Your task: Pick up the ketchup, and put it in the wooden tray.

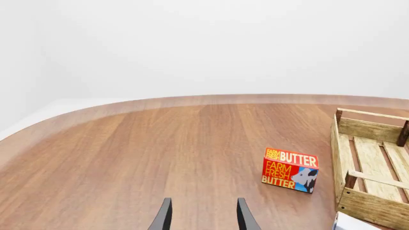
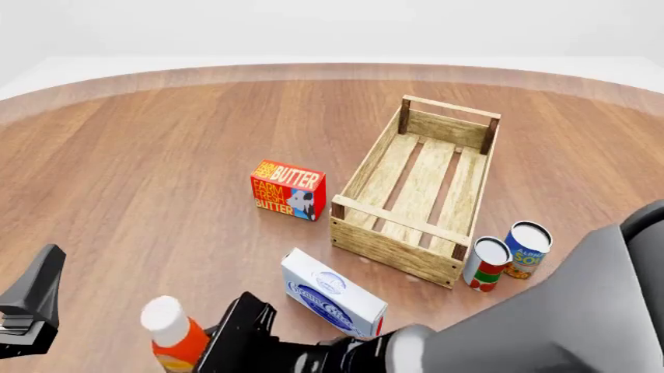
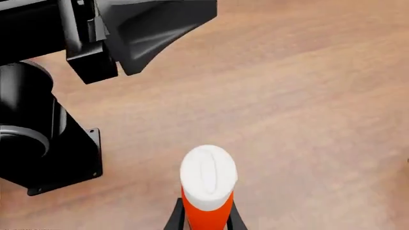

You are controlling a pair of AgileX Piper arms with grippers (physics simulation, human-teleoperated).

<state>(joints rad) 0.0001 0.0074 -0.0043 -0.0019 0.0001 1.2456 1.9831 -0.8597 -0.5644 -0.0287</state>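
Observation:
The ketchup (image 2: 172, 332), a red-orange bottle with a white cap, stands upright near the table's front left. In the right wrist view the ketchup (image 3: 208, 184) sits between my right gripper's fingers, which press against its sides below the cap. My right gripper (image 2: 207, 342) reaches across from the right and is shut on the bottle. The wooden tray (image 2: 394, 250) lies empty, right of centre and well away from the bottle; its wall also shows in the left wrist view (image 1: 372, 209). My left gripper (image 1: 203, 213) is open and empty, at the front left (image 2: 31, 299).
A red butter box (image 2: 288, 190) stands left of the tray. A white-and-blue box (image 2: 332, 297) lies between the ketchup and the tray. A red-and-green can (image 2: 486, 264) and a blue can (image 2: 527, 249) stand at the tray's near right corner. The right arm is close to the bottle.

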